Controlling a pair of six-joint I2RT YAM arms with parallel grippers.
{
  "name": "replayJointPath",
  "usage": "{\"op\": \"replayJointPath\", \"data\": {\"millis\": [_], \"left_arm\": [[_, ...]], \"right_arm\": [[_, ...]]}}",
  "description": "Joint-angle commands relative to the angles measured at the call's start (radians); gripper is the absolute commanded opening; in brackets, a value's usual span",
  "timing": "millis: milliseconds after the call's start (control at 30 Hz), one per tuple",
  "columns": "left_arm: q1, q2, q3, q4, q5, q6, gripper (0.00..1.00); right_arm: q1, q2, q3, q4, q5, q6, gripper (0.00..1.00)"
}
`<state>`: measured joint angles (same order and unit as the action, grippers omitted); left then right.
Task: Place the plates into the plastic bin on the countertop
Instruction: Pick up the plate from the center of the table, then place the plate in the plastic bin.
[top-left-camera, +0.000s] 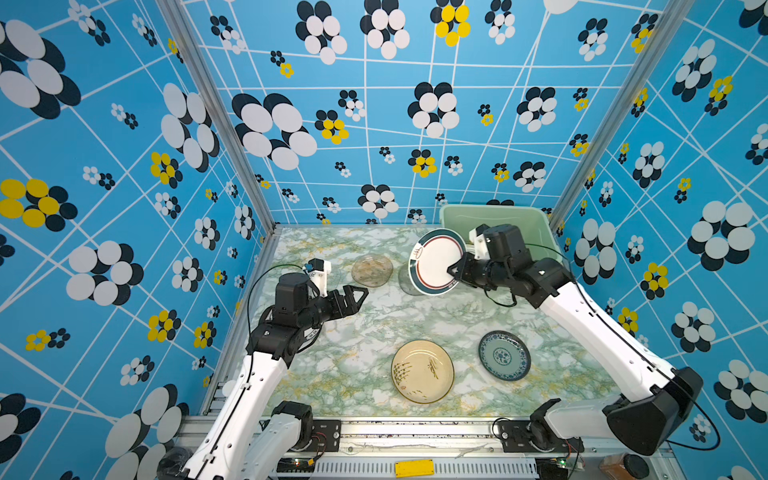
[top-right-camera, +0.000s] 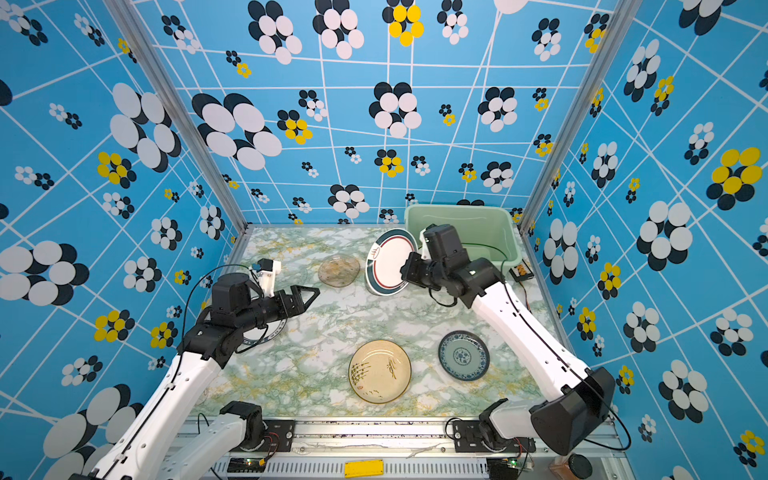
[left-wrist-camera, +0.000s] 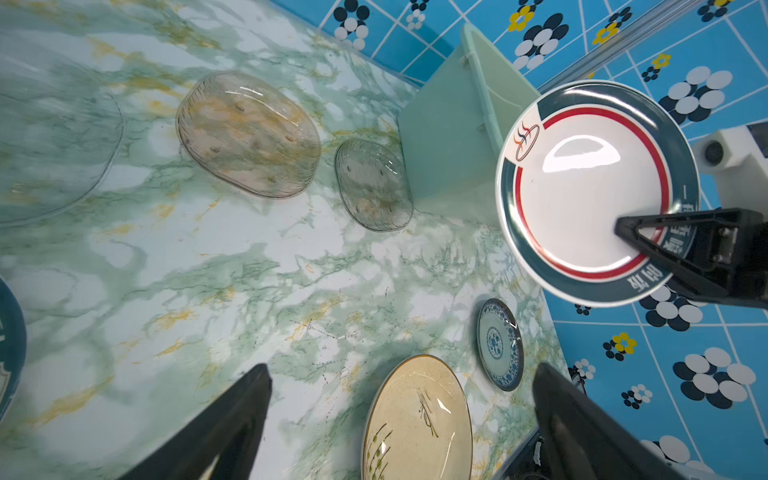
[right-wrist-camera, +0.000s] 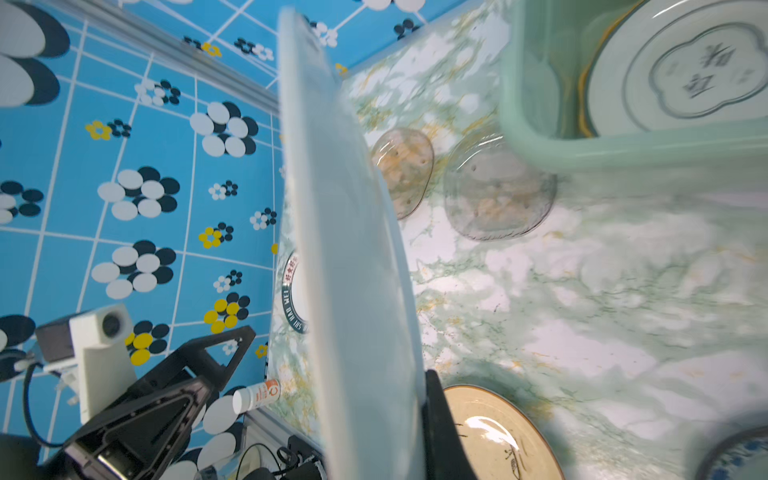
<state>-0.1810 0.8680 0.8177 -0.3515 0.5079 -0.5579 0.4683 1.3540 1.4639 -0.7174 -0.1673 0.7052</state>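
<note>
My right gripper (top-left-camera: 453, 270) is shut on the rim of a white dark-rimmed plate (top-left-camera: 436, 262), held tilted above the countertop (top-left-camera: 374, 332) just left of the mint-green plastic bin (top-left-camera: 498, 214). One plate (right-wrist-camera: 685, 70) lies inside the bin. My left gripper (top-left-camera: 359, 295) hangs open and empty over the left of the countertop. On the surface lie an amber glass plate (top-left-camera: 372, 270), a grey glass plate (left-wrist-camera: 374, 185) partly behind the held one, a cream brush-marked plate (top-left-camera: 423, 371) and a blue-white patterned plate (top-left-camera: 504, 355). Another dark-rimmed plate (top-right-camera: 270, 332) peeks from under my left arm.
Blue flower-patterned walls close the countertop on three sides. A small black device (top-right-camera: 521, 272) sits right of the bin. A small white and orange bottle (right-wrist-camera: 255, 395) lies by the front rail. A faint clear glass plate (left-wrist-camera: 54, 145) lies at the back left.
</note>
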Motion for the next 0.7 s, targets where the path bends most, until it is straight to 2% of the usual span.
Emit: {"op": "replayJointPath", "data": {"millis": [0,133,300,500,667], "left_arm": [[-0.037,-0.013,0.068,0.015,-0.015,0.002,0.99],[-0.133,0.038,0.155,-0.015,-0.047,0.076,0.99],[-0.265,0.179,0.306,-0.054,-0.107,0.188,0.99],[-0.343,0.34,0.438,-0.072,-0.13,0.276,0.99],[-0.369,0.455,0.493,-0.076,-0.137,0.327,0.99]], "right_arm": [[-0.112,-0.018,0.091,-0.123,-0.066,-0.096,0.0],[-0.251,0.045,0.185,-0.146,-0.136,-0.137,0.0],[-0.401,0.176,0.275,-0.127,-0.213,-0.155,0.0],[-0.499,0.343,0.404,-0.139,-0.236,-0.195,0.0],[-0.541,0.474,0.484,-0.15,-0.224,-0.229,0.0]]}}
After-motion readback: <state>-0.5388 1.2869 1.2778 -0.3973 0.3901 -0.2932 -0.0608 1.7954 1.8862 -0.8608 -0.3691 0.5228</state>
